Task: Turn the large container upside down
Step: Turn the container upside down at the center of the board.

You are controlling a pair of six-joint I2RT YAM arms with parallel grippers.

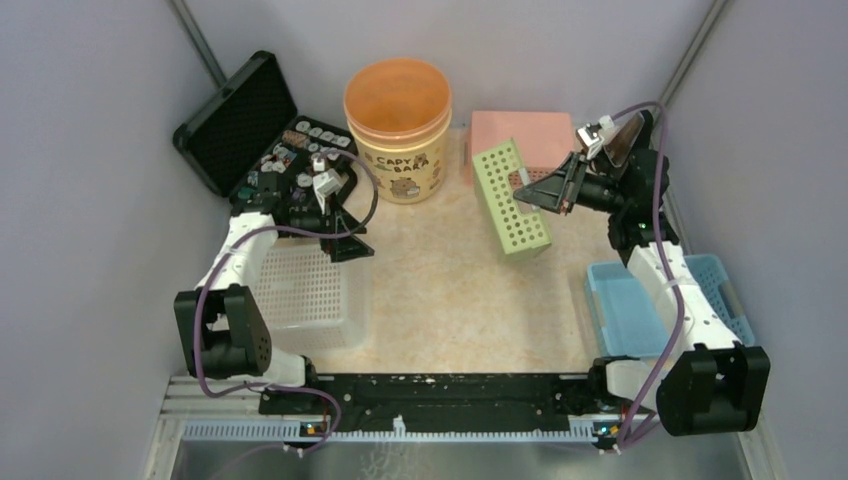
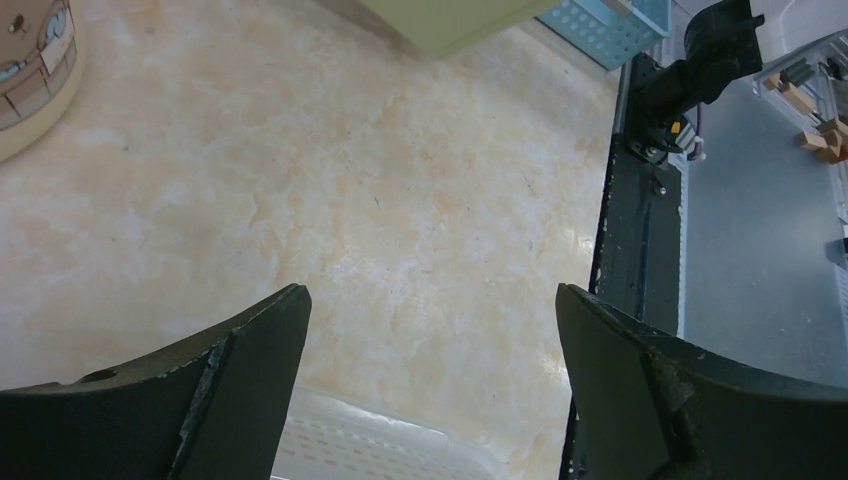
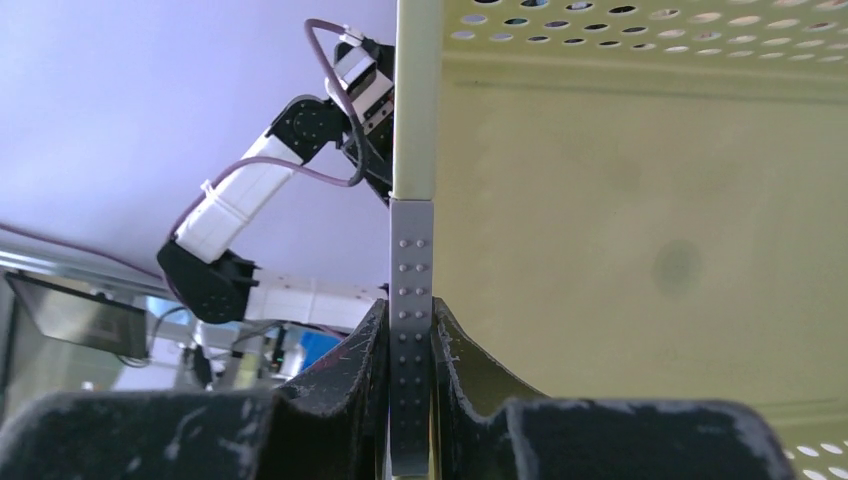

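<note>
The right gripper [image 1: 524,189] was closed narrowly on the rim of the green perforated basket [image 1: 510,200]. In the right wrist view its fingers [image 3: 352,365] pinched a grey studded strip [image 3: 411,260] on that rim, with the basket's plain interior to the right. The basket was tipped onto its side at the right rear of the table [image 1: 430,290], just in front of the pink box [image 1: 520,140]. One long perforated wall faced upward and the open mouth faced the right arm. Whether its lower end touched the table could not be determined. The left gripper [image 1: 345,240] hung with its jaws spread wide and nothing between them. It was above the far edge of the white perforated basket [image 1: 305,295], which sat at the left of the table. The left wrist view showed bare tabletop between its fingers [image 2: 250,350]. An orange tub with a capybara label [image 1: 398,130] stood upright at the rear centre. An open black case of small parts [image 1: 240,120] lay at the rear left. A blue basket [image 1: 660,300] sat near the right arm's base.
</note>
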